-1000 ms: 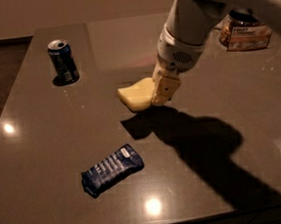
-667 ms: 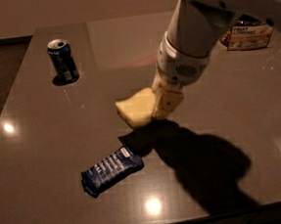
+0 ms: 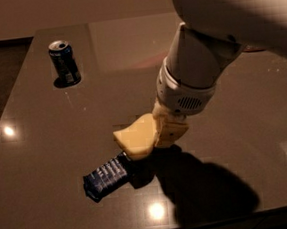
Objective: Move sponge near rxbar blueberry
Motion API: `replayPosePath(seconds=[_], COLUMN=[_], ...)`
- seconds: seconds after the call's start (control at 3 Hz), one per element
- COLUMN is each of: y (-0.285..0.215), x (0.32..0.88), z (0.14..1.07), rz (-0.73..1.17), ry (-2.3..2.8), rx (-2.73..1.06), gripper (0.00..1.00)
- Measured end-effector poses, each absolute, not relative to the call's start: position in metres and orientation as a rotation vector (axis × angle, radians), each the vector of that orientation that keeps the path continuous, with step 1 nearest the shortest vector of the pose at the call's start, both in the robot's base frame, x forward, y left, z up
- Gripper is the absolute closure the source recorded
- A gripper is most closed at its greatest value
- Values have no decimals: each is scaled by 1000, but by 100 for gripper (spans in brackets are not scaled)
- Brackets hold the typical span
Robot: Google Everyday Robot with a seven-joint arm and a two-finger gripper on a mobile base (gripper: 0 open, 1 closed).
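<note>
Sponge [image 3: 134, 138], soft light foam, hangs just over the snack bar's [image 3: 104, 176] right end, being released at its far edge by the gripper [image 3: 165, 132]. It likely squashes easily, so a gentle hold suffices.

I find no legible text, brand or number in my camera view. The rxbar blueberry [image 3: 104, 176] carries rows of white print on its dark blue wrapper, but I cannot make out a single word. The soda can [image 3: 64, 62], upright at the far left of the table, shows pale markings on its blue side, and these are also unreadable. The gripper [image 3: 160, 134] hangs near the table's middle, its fingers opening to release the sponge [image 3: 135, 137], which sits just over the right end of the bar.
</note>
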State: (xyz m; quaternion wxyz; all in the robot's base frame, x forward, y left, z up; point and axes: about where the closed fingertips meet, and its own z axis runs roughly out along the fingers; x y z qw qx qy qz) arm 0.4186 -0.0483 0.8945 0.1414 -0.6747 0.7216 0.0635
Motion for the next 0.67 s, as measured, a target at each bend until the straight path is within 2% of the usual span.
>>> replayPosePath(seconds=[0.67], y=[-47], x=[417], z=[896], rz=[176], ry=[2077], rx=[-1950], gripper=[12])
